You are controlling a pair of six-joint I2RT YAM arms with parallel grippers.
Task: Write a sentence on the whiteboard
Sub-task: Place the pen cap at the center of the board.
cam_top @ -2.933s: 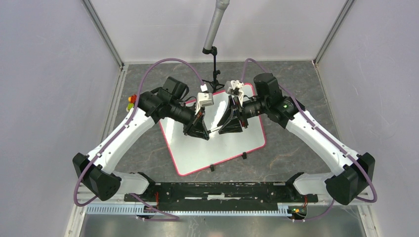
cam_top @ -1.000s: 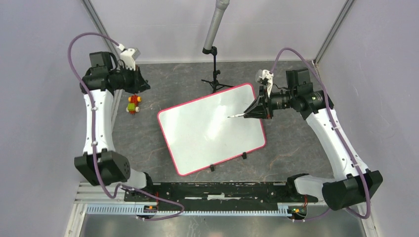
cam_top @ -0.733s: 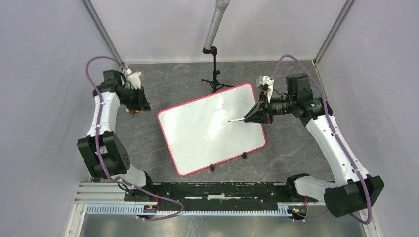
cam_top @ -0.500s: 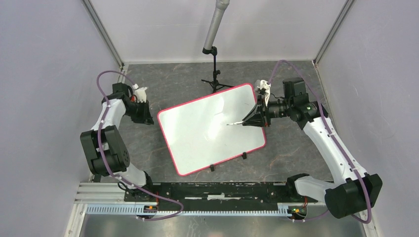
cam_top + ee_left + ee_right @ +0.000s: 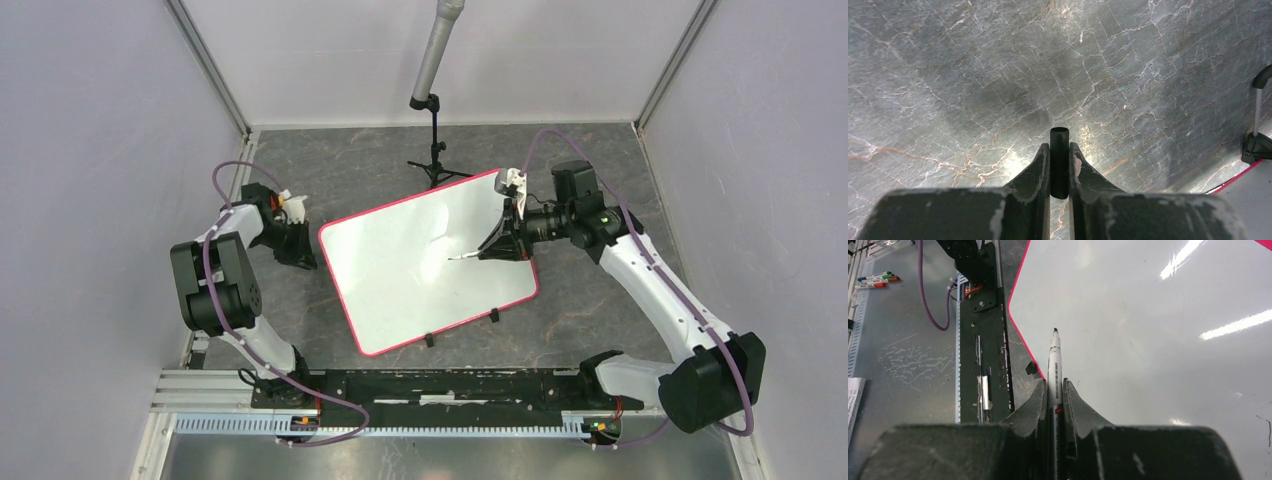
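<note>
Right end effector (image 5: 1055, 386): jaws nearly closed, pinching a marker (image 5: 1054, 357) by the barrel, bare tip out ahead. The board (image 5: 400, 290) lies directly under and ahead of it. The tip does not touch it. No sentence shows on the white.

Left end effector (image 5: 1059, 147): pinched on a short black tube (image 5: 1059, 136), likely the cap. Bare tabletop (image 5: 998, 75) beneath it, board corner just off to its right.

Risks, as judged:
- The marker sits at a shallow slant, so the tip may skate or lift and leave broken strokes.
- It is a narrow pinch on a round barrel, and writing pressure could swivel it or push it back through the jaws.
- The board lies askew with nothing bracing it, so a firm stroke may shove it.
- The cap could slip from the left grip.

Around:
- Tripod (image 5: 437, 165) beyond the board, left of the right end effector. It may catch the wrist on far strokes.
- Clips (image 5: 493, 316) on the board's near rim.
- Black base rail (image 5: 980, 340) and spare markers (image 5: 877, 280) on the near side of the tip, off the board.
</note>
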